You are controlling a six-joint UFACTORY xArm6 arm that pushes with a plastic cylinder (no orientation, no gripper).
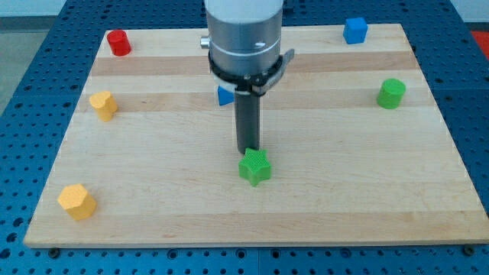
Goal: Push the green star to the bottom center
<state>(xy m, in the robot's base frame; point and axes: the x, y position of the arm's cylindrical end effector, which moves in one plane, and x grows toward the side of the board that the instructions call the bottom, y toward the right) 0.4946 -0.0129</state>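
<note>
Near the board's middle, a little toward the bottom edge, sits the green star (255,167), my tip (249,150) touching its upper side; no jaws exist on this rod. Star looks roughly centred left to right already. Judged partway: push toward bottom edge remains.
</note>
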